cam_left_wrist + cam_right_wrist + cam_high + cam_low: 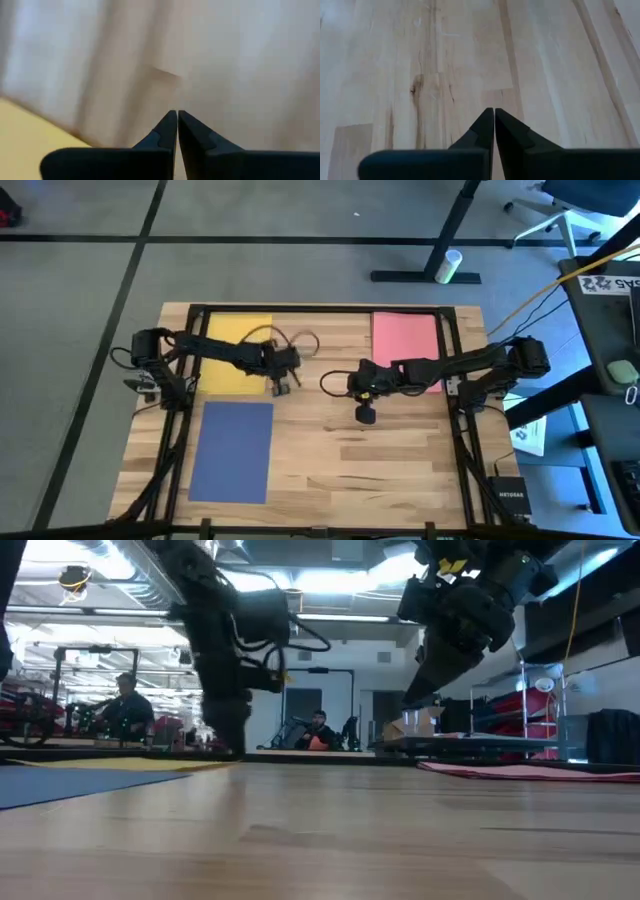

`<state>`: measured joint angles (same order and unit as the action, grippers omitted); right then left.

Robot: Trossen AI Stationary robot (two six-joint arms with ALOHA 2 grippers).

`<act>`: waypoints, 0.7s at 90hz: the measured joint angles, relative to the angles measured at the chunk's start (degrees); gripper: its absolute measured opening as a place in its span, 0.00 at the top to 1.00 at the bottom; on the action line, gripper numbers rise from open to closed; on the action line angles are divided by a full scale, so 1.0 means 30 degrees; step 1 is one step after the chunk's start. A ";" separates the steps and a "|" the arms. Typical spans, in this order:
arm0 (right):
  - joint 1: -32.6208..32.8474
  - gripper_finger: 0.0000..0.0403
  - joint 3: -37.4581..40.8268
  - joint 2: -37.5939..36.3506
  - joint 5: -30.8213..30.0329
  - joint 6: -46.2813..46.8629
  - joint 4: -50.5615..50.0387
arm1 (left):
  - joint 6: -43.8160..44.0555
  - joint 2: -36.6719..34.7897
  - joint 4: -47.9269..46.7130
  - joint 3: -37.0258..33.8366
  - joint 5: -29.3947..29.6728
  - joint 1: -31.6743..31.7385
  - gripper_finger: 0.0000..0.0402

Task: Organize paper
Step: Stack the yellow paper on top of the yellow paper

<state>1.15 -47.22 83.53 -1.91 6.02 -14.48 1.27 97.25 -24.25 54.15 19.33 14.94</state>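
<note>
Three coloured sheets lay flat and apart on the wooden tabletop (pixel 340 450): a yellow sheet (pixel 232 338) at upper left of the high view, a navy blue sheet (pixel 233 451) below it toward lower left, and a pink sheet (pixel 405 340) at upper right. No black or orange sheet could be seen.

The left end effector (pixel 282 385) sat at the yellow sheet's lower right corner, its fingers (pixel 167 131) pressed together and pinching nothing — the wrist view showed bare wood ahead and a yellow edge off to one side. The low view suggested the tip was down at or near the surface, though contact could not be confirmed.

Further right, the right end effector (pixel 365 414) hung over open wood at centre frame, just left of the pink sheet, its fingers (pixel 485 127) likewise closed and empty.

Judged from this layout, the step in hand was taking hold of the yellow sheet. Doing it well likely meant spreading the fingers first, then working at the sheet's edge or corner — thin paper lying flat offers little to grip, and a hard pinch could crease it or drag it askew.
</note>
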 joint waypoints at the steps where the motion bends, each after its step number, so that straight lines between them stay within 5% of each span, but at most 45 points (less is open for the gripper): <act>1: 0.0000 0.99 0.0000 0.0000 0.0000 0.0000 0.0004 | 0.0066 -0.0004 0.0102 0.0004 -0.0002 0.0149 1.00; 63: -0.0015 0.99 0.0015 0.0000 -0.0202 0.0007 0.0319 | 0.5044 0.1947 0.2014 0.0093 -0.0207 0.4884 1.00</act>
<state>1.10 -47.18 83.53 -2.52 6.04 -13.52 16.40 103.09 -18.20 54.43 18.71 29.59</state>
